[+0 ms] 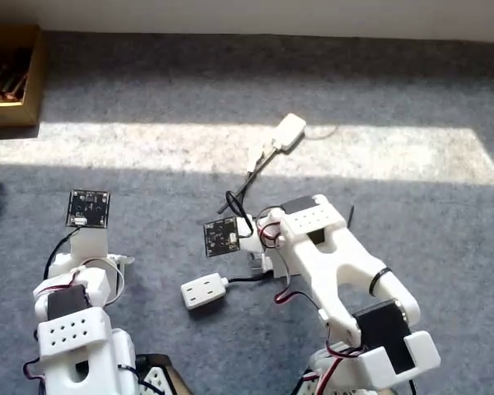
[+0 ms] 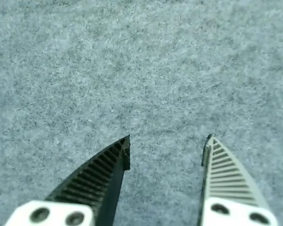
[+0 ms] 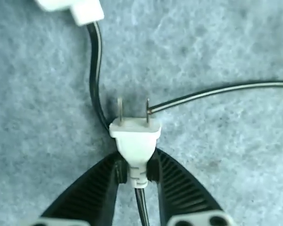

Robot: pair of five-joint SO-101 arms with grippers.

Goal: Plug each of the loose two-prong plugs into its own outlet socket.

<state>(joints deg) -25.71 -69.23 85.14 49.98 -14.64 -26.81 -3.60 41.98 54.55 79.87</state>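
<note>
The right end effector (image 3: 137,170) is clamped on the rear of a white two-prong plug (image 3: 134,135) — prongs pointing away, over the grey tabletop (image 2: 132,70), near a white outlet socket (image 1: 202,292). The left end effector (image 2: 167,149) gapes wide — empty.

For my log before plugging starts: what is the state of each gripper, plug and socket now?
Left gripper: open, empty.
Right gripper: shut on plug.
Plug: gripped at cord end, prongs bare, unplugged.
Near socket: lying flat, slots free.
Far socket: lying flat, occupancy unclear.
</note>
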